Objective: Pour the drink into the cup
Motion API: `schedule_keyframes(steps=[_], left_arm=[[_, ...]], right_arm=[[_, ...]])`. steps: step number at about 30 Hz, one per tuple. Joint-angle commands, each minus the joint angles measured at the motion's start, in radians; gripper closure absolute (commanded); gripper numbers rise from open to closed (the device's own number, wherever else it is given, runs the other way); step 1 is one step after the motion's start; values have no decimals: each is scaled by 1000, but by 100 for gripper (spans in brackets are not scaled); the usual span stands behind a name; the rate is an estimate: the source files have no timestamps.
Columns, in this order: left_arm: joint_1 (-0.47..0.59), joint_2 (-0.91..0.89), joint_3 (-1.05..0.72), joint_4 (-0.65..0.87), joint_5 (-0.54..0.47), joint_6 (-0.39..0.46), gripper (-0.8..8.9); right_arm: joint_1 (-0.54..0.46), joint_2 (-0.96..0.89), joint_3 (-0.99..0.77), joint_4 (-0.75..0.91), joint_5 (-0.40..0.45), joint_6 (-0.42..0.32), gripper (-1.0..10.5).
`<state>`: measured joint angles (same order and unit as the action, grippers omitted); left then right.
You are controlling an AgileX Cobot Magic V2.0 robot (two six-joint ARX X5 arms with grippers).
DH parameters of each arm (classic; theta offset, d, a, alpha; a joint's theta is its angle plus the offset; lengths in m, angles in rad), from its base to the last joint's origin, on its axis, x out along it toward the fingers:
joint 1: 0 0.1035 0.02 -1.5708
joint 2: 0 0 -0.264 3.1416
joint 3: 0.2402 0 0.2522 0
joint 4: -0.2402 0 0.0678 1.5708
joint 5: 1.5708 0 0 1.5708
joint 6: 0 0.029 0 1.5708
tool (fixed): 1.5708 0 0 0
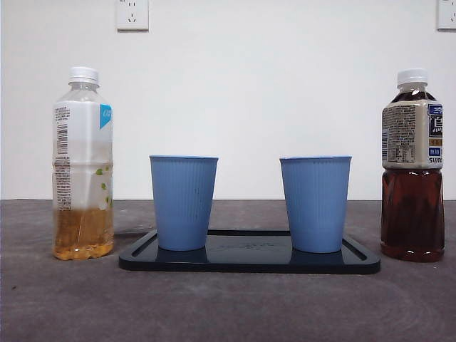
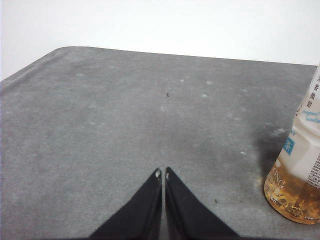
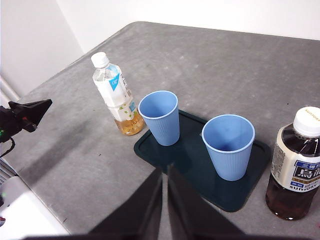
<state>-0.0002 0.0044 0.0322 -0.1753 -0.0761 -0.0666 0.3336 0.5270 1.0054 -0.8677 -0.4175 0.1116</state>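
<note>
Two blue ribbed cups (image 1: 183, 201) (image 1: 315, 203) stand upright on a dark tray (image 1: 249, 262); from above in the right wrist view both cups (image 3: 160, 116) (image 3: 228, 146) look empty. A capped bottle of pale yellow tea (image 1: 83, 164) stands left of the tray, about a quarter full. Right of the tray is a capped bottle of dark tea (image 1: 412, 167), more than half full. My left gripper (image 2: 162, 174) is shut and empty, low over the table beside the pale bottle (image 2: 297, 185). High above the tray's near side, my right gripper (image 3: 164, 170) is shut and empty. Neither gripper shows in the front view.
The grey table (image 1: 228, 306) ends at a white wall with sockets (image 1: 132, 14). In the right wrist view the left arm's tip (image 3: 30, 112) hangs near the table's edge, well apart from the pale bottle (image 3: 116, 95).
</note>
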Motion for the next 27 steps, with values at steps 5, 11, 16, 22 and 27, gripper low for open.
schedule_keyframes(steps=[5,11,16,22,27], left_arm=[[2,-1,-20,15,-3,-5,804],[2,-1,-20,15,-3,-5,804],[2,-1,-20,15,-3,-5,804],[2,-1,-20,16,-3,-5,804],[2,-1,-20,16,-3,-5,804]], right_arm=[[5,6,19,7,-1,-7,931],[3,5,15,16,55,-58,932],[-67,-40,-84,128,445,-134,932],[-193,-237,-516,548,558,-89,932],[-238,-395,-845,783,568,-58,932]])
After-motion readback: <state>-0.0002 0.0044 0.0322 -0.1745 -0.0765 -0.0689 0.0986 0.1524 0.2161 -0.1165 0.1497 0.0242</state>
